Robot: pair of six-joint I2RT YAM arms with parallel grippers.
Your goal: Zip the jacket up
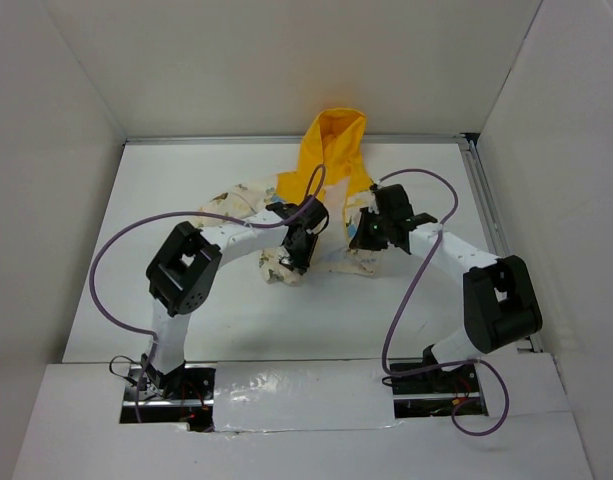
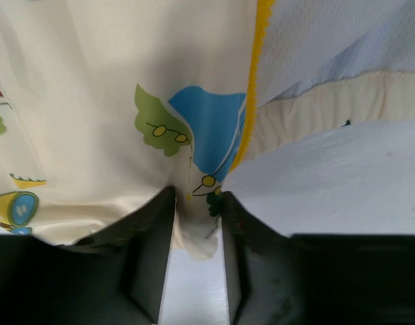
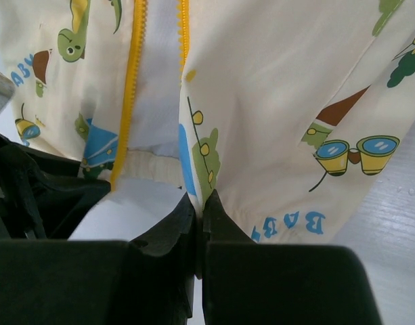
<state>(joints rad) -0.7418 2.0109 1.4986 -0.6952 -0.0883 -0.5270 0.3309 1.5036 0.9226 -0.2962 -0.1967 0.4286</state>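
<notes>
Left of the jacket, bare white table runs to the left wall, crossed only by the left arm and a loop of purple cable. The jacket lies at the far middle of the table. Its orange-yellow hood is pushed up against the back wall. A broad bare strip separates the jacket's near edge from the arm bases.

The left gripper is at the jacket's bottom hem. Its jaws are drawn in on a fold of cream cloth that fills the gap at the tips and puckers toward them. The yellow zipper is undone, its two rows of teeth apart with pale lining showing between them. The right gripper is clamped tight on the hem of the jacket's other front panel.

Right of the jacket, a narrower band of table reaches the right wall.

From above, both wrists cover the jacket's front, so the zipper cannot be made out there.

Blue letters "BAB" are printed near the right gripper and more blue letters at the other panel's far left
</notes>
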